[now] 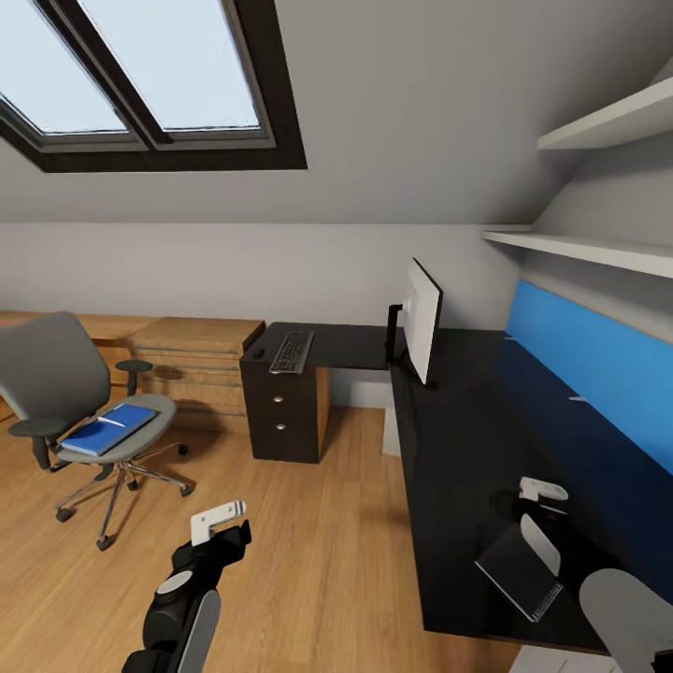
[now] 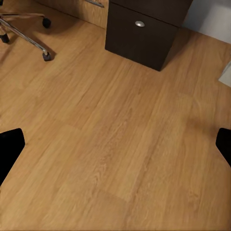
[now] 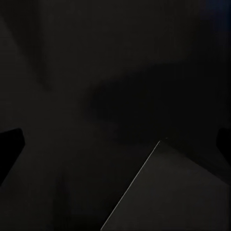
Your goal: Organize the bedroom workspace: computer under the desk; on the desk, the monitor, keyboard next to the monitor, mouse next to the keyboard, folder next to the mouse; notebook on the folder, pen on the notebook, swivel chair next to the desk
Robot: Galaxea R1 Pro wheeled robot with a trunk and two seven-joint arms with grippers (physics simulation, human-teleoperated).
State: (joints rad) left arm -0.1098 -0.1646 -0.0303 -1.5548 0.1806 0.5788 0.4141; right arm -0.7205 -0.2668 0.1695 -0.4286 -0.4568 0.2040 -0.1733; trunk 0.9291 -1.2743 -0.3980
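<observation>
The right end effector [image 1: 542, 495], jaws apart and empty, hovers above the notebook [image 1: 517, 570] on the desk [image 1: 449, 449], seemingly to grasp it.

The small rounded black mouse [image 1: 258, 353] beside the flat black keyboard [image 1: 292, 351] is showing too small to make out; the right gripper is partly hiding the dark-covered notebook [image 3: 178, 192].

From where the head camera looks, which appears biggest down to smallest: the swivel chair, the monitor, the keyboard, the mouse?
1. The swivel chair, clearly largest.
2. The monitor, though it is seen nearly edge-on, which shrinks it.
3. The keyboard.
4. The mouse, a tiny dark bump beside the keyboard.
</observation>
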